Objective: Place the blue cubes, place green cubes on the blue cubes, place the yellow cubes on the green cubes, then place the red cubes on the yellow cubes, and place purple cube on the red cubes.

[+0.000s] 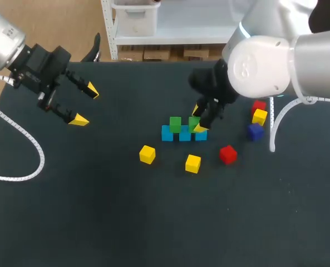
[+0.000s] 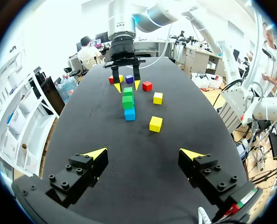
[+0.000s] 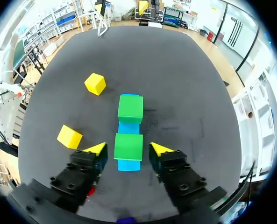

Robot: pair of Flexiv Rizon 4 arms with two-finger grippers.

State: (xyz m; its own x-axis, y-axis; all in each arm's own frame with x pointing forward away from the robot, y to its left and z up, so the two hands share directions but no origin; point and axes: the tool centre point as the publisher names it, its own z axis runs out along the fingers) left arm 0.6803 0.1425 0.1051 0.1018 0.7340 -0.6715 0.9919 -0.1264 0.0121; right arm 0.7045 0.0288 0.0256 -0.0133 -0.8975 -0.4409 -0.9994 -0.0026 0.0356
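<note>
- The blue cubes form a row mid-table, with two green cubes on top.
- The right gripper straddles the green cube at the row's right end, fingers spread with gaps on both sides.
- The left gripper is wide open, well left of the row, near the table edge.
- Two yellow cubes lie apart in front of the row.

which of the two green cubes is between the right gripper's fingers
The nearer green cube, at the right gripper: its fingers stand either side, not touching. The other green cube sits farther ahead on the blue row.
</note>
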